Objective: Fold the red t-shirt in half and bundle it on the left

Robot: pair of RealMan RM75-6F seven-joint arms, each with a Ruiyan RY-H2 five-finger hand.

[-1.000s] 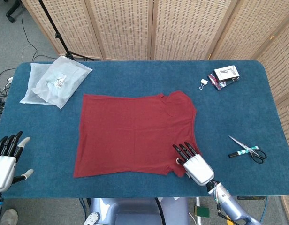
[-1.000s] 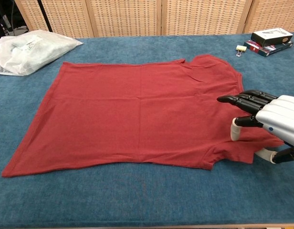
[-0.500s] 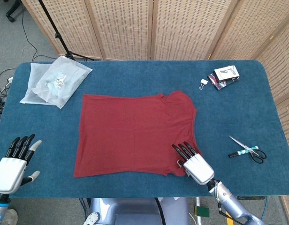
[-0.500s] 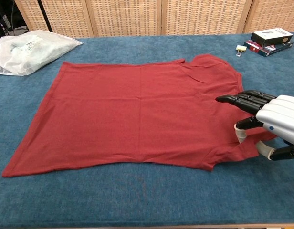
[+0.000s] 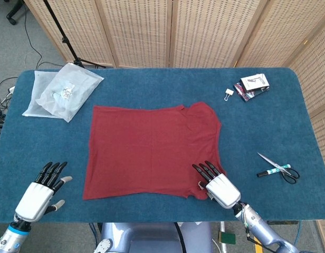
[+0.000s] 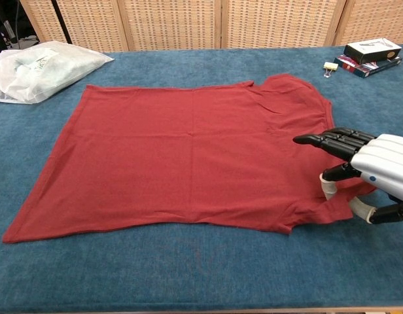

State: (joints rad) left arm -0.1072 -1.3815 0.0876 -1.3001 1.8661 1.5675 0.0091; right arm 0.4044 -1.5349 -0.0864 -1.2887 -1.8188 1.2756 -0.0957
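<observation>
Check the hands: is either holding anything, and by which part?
Left hand holds nothing; its fingers are spread over bare table, off the red t-shirt. Right hand is at the shirt's near right sleeve, thumb at its edge, but a closed pinch cannot be told.

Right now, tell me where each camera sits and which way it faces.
Head view: high above the near table edge, looking steeply down on the blue table, the spread red t-shirt, plastic bag and scissors; both the left hand and right hand show.
Chest view: low at the near edge, looking forward across the t-shirt toward the folding screens; only the right hand shows, fingers spread over the near sleeve.
Shared: the t-shirt, right hand, bag, boxes and binder clip.
</observation>
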